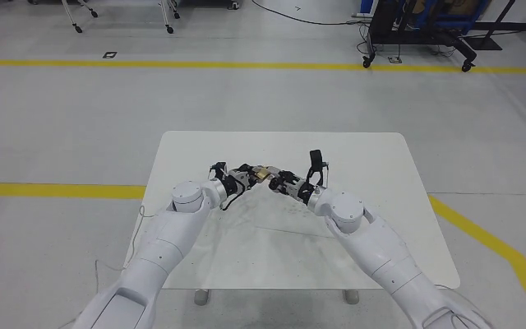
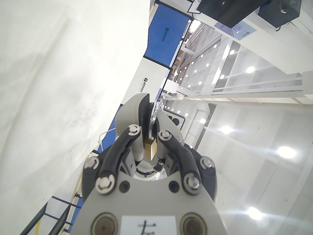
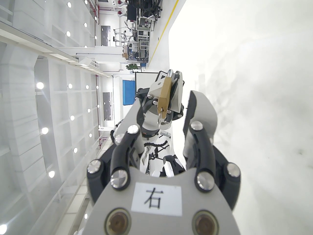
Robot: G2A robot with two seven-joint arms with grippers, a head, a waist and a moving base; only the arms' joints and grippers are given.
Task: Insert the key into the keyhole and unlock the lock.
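Observation:
A brass padlock hangs over the middle of the white table, between the two arms' tips. My left gripper is shut on its silver shackle, and the brass body points back toward the palm. In the right wrist view the padlock stands in the left arm's fingers, with a silver key sticking out of its lower end. My right gripper is open in front of it, holding nothing, with one finger on either side of the lock and key. In the top view the right gripper almost meets the left gripper.
The tabletop is bare white all around the arms, with rounded corners. Beyond it is grey floor with yellow lines. A black wheeled cart stands far back on the right.

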